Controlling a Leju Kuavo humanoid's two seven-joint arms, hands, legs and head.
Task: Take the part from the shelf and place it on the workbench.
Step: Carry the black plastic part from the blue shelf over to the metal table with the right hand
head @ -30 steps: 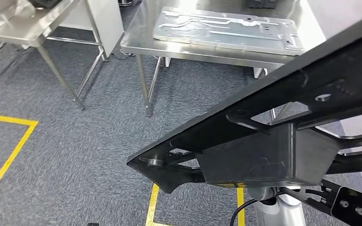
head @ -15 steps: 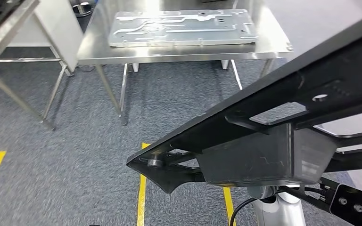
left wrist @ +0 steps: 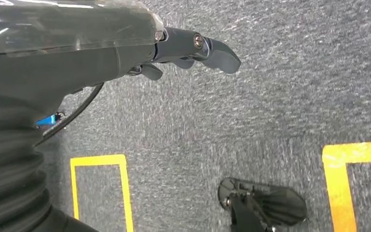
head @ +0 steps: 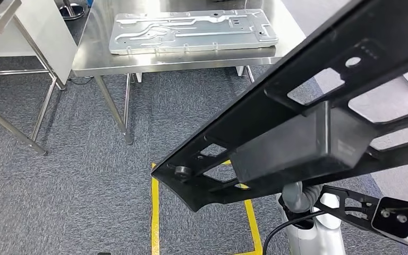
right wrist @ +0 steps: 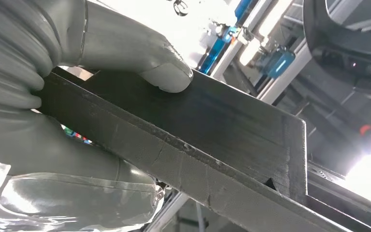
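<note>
- Thumb of my right hand (right wrist: 53, 121) lies pressed on the flat top face of the black part (right wrist: 212, 140), with the rest of that hand closed under its edge, so that hand is holding the part.
- My left hand (left wrist: 174, 53) hangs over the carpet with nothing in it; its fingers look loosely curled, and I cannot tell whether they are spread or closed.
- In the head view the black part (head: 297, 138) is a long openwork frame with a box-like block at its middle. It is carried in the air, tilted, and crosses the right half of my view.
- Below it I see grey carpet with yellow floor tape (head: 154, 212).
- Farther ahead stands the steel worktop (head: 93, 56), well apart from the part, with a large grey metal plate (head: 191, 29) lying on it.
- My judgement: the part is off the shelf and in transit, with the placing not yet done.
- Risk: the grip sits at one spot on a long frame, so the far end could swing and twist out of the hand.
- Risk: that low leading end could strike the worktop edge on approach.
- Risk: the plate covers much of the worktop, so I could set the part down on top of it.
</note>
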